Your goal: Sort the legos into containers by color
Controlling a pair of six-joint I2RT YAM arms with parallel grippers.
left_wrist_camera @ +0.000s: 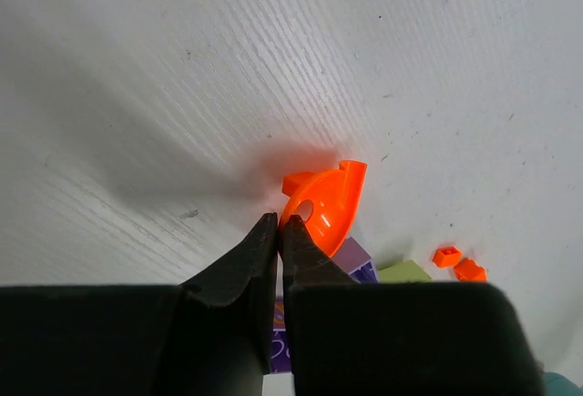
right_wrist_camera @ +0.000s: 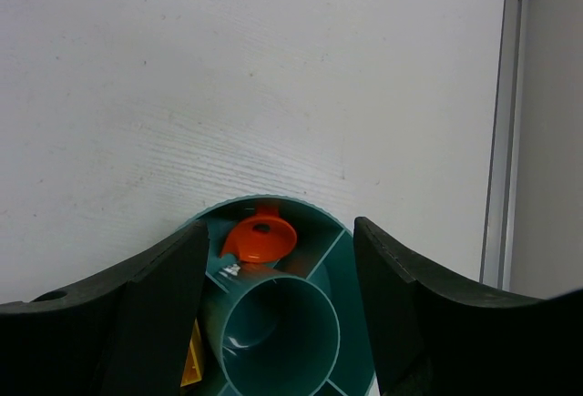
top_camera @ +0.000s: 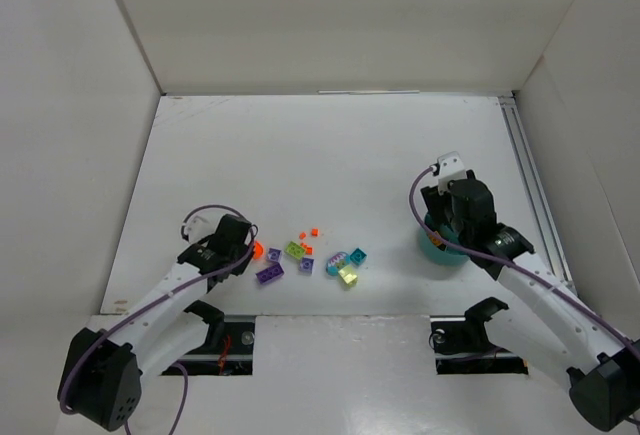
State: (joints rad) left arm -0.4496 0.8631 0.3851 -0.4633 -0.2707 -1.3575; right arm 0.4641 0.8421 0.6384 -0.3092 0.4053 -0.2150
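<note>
Orange curved plastic lego piece (left_wrist_camera: pixel 323 207) is held between the tips of the left gripper (left_wrist_camera: pixel 279 230), whose black jaws are closed on it. Scattered coloured bricks (top_camera: pixel 294 250) lie nearby. The right gripper (right_wrist_camera: pixel 278 228) hangs with jaws apart over the round teal divided bowl (right_wrist_camera: pixel 301 203); one compartment holds an orange disc-shaped piece (right_wrist_camera: pixel 260 239).

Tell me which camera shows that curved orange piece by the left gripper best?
Left wrist: the curved orange piece looks large and sharp at the left gripper tips. Top external shows it only as a speck. Right wrist misses it.
</note>
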